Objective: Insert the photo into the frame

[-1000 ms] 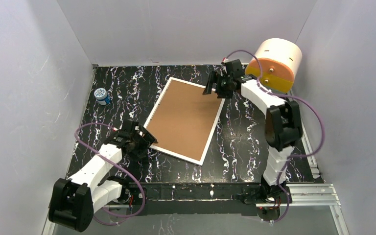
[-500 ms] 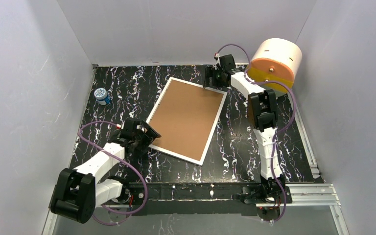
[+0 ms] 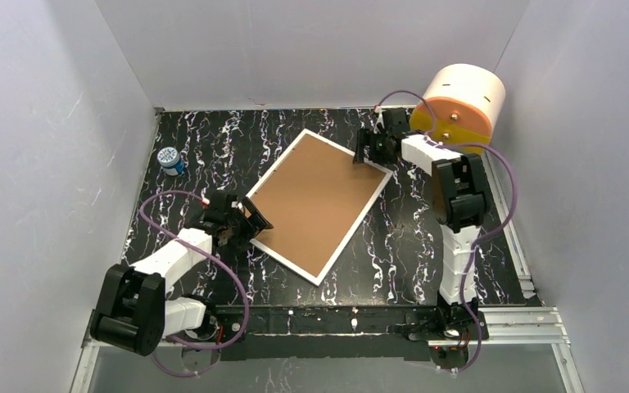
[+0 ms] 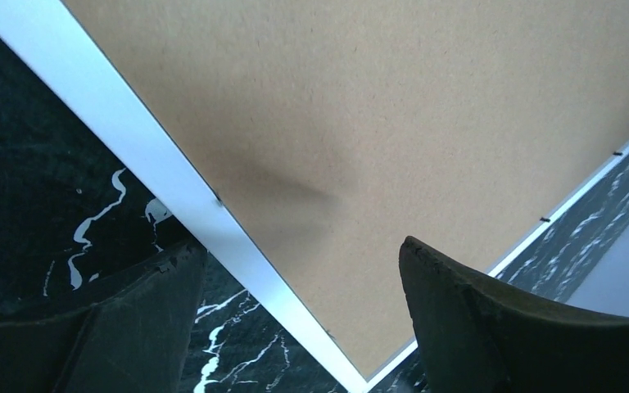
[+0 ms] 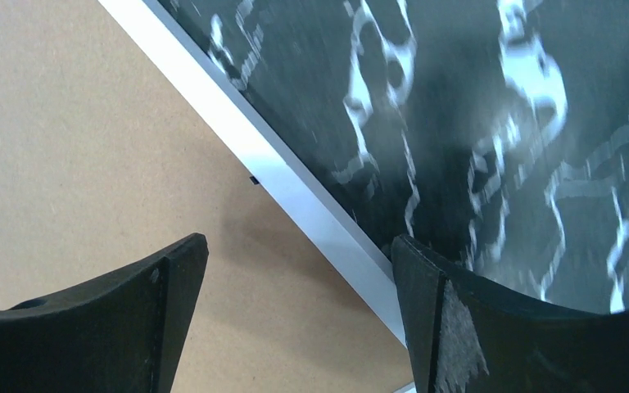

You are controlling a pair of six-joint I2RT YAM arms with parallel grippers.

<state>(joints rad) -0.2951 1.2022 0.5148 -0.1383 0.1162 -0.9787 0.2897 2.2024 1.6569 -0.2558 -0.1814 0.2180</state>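
The frame [image 3: 318, 201] lies brown back up — left gripper [image 3: 247, 226] spread astride its near-left rim, right gripper [image 3: 371, 152] spread astride its far corner

No text, label, brand or number can be read; markings on the small blue jar [image 3: 169, 160] are too small to be made out.

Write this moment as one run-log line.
frame: brown back up | left tool: open over frame edge | right tool: open over frame edge | photo: unseen
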